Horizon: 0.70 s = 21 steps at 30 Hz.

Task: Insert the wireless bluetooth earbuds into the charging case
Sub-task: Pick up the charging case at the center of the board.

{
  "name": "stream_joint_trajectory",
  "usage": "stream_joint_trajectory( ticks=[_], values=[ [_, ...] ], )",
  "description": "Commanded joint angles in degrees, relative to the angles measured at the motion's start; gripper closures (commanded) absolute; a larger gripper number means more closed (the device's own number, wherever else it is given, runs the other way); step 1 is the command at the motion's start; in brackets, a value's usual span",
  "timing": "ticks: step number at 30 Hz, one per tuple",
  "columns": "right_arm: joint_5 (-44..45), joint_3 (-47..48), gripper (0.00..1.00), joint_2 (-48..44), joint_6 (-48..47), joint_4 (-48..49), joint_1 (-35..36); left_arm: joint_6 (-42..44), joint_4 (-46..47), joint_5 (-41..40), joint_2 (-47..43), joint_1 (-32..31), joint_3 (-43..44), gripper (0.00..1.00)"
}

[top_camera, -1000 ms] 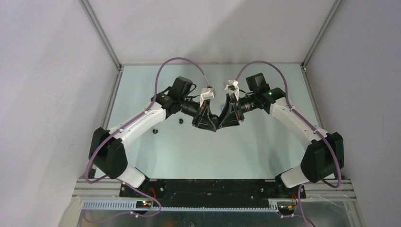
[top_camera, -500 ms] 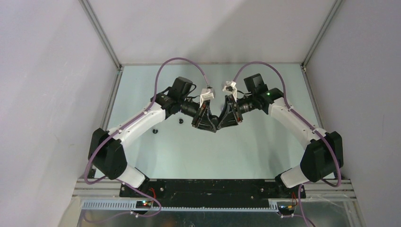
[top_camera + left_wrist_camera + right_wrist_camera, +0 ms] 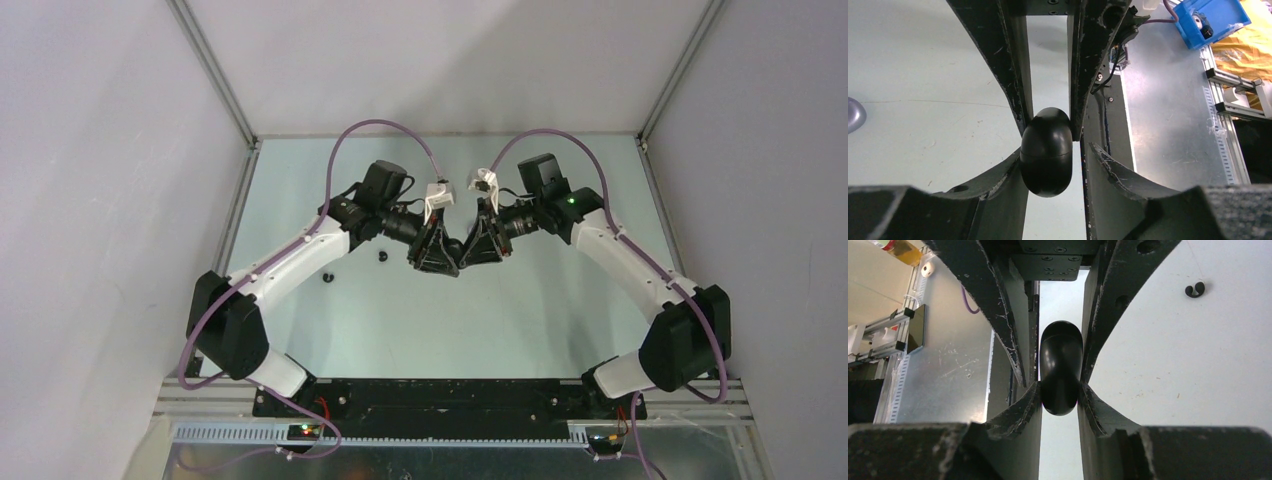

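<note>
Worktop: pale green, closed in by white wall panels left, right and far, with metal rails along the side edges. A broad stretch of worktop lies between the meeting point and the arm bases, more to the right of it.

Left gripper: fingers a little apart. One rests against the charging case; a thin strip of worktop shows between the case and the other.

Right gripper: fingers pressed on both sides of the case, clamping it. Case is glossy black and egg-shaped, with a seam round it. It is lifted.

Left arm and right arm: both reach inward from the side edges, elbows out, grippers nose to nose at mid-worktop and tilted down.

First black earbud lies on the worktop just beside the left forearm; second black earbud sits nearer the left edge.
</note>
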Motion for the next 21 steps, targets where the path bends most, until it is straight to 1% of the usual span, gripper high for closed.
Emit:
stream_joint_trajectory(
  ticks=[1, 5, 7, 9, 11, 13, 14, 17, 21],
  values=[
    [2.19, 0.42, 0.78, -2.56, 1.92, 2.38, 0.54, -2.15, 2.82, -1.95, -1.31, -0.22, 1.76, 0.49],
    [3.14, 0.42, 0.78, -2.88, 2.12, 2.66, 1.17, -3.1, 3.71, -2.79, -1.01, -0.2, 1.67, 0.5],
    [3.38, 0.42, 0.77, -2.97, 2.09, 2.75, 1.32, -3.23, 3.89, -2.8, -0.88, -0.22, 1.59, 0.52],
    [3.62, 0.42, 0.77, -3.04, 2.07, 2.78, 1.43, -3.23, 3.94, -2.79, -0.9, -0.21, 1.49, 0.57],
    [3.64, 0.41, 0.77, -3.13, 1.92, 2.7, 1.47, -3.22, 4.07, -2.68, -0.92, -0.22, 1.4, 0.63],
    [3.8, 0.43, 0.77, -3.23, 1.79, 2.74, 1.45, -3.15, 4.02, -2.53, -0.88, -0.22, 1.36, 0.65],
    [3.78, 0.42, 0.77, -3.21, 1.74, 2.71, 1.29, -3.06, 3.97, -2.3, -0.94, -0.22, 1.33, 0.65],
    [3.24, 0.42, 0.77, -3.2, 1.96, 2.73, 0.92, -2.78, 3.7, -1.53, -0.89, -0.22, 1.4, 0.59],
    [2.62, 0.42, 0.77, -3.44, 1.89, 2.69, 0.28, -2.2, 3.07, -0.89, -0.87, -0.26, 1.71, 0.54]
  ],
)
